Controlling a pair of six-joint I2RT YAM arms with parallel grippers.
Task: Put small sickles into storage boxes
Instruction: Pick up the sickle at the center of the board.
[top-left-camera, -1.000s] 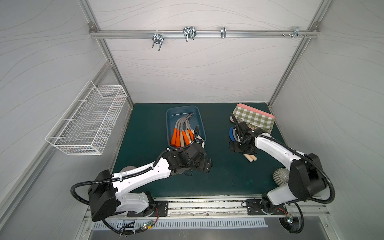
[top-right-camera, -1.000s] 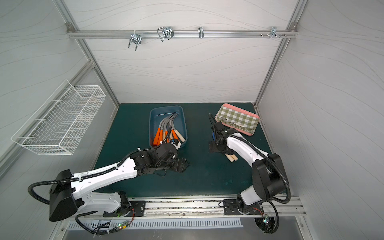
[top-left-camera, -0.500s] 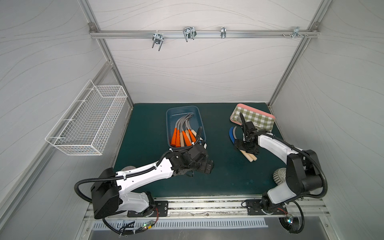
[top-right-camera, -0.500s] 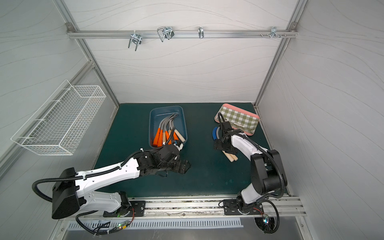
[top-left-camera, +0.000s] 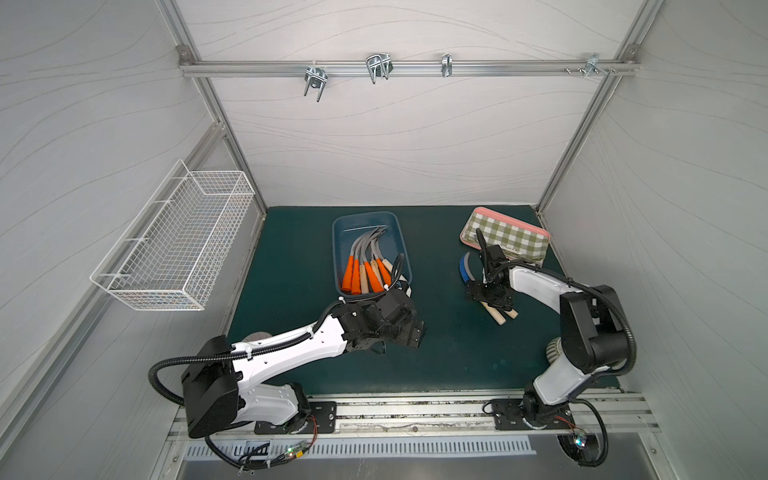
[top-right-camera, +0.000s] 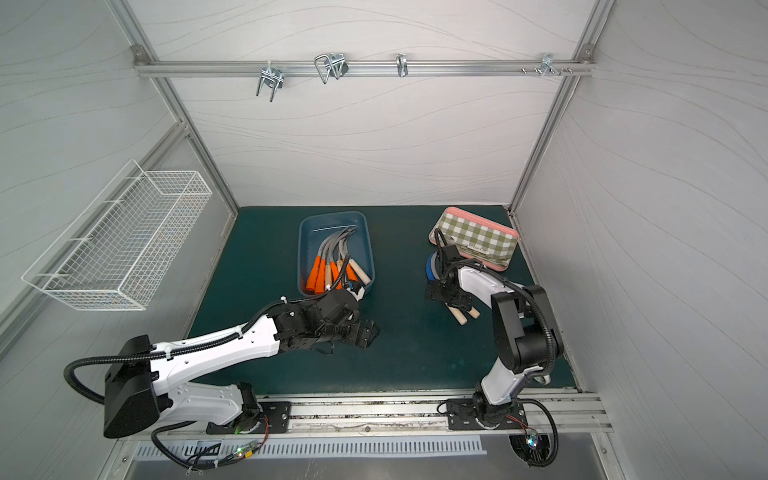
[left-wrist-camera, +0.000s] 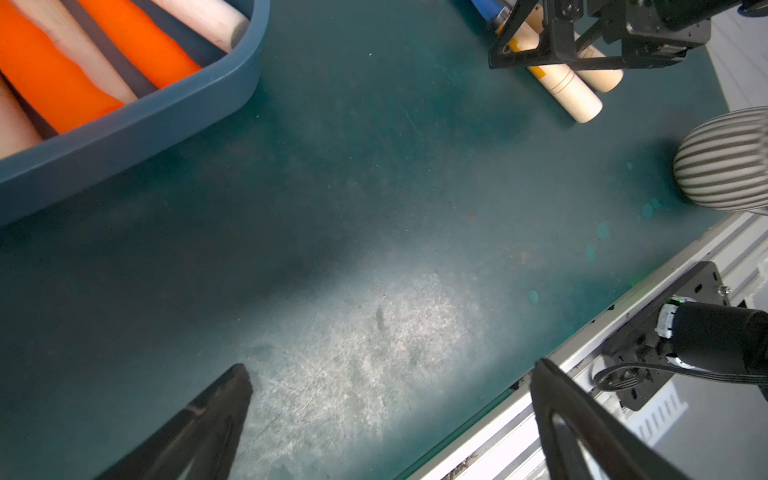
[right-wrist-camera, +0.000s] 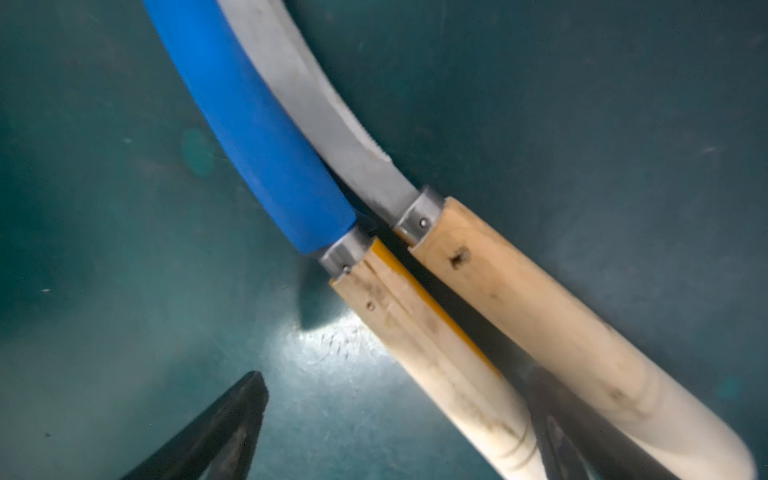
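Over the last second our right arm folds in and settles the right tool (right-wrist-camera: 397, 386) over the two small sickles still out on the tabletop (top-left-camera: 291, 270), just beside the checked tray (top-left-camera: 515, 220). These are the blue-bladed sickle (right-wrist-camera: 257, 124) and the grey-bladed sickle (right-wrist-camera: 316, 104), lying close side by side on their pale wooden handles. The tool is spread wide and pinches nothing. In the right wrist view one finger stands over bare mat and the other sits at the seam between the two handles, so we judge it is straddling the blue-bladed one's handle (whether that finger already touches wood we cannot tell). Our left tool (left-wrist-camera: 390, 370), also spread and empty, drifts a little further from the storage box (top-left-camera: 344, 239) and hovers above bare tabletop near its front corner. The box sits mid-tabletop with the other sickles (top-left-camera: 368, 266) lying in it, blades toward the back wall. For the task, the left side looks finished with the box for now, and the remaining work falls to the right — close on one handle without dragging its neighbour, then carry it across to the box.
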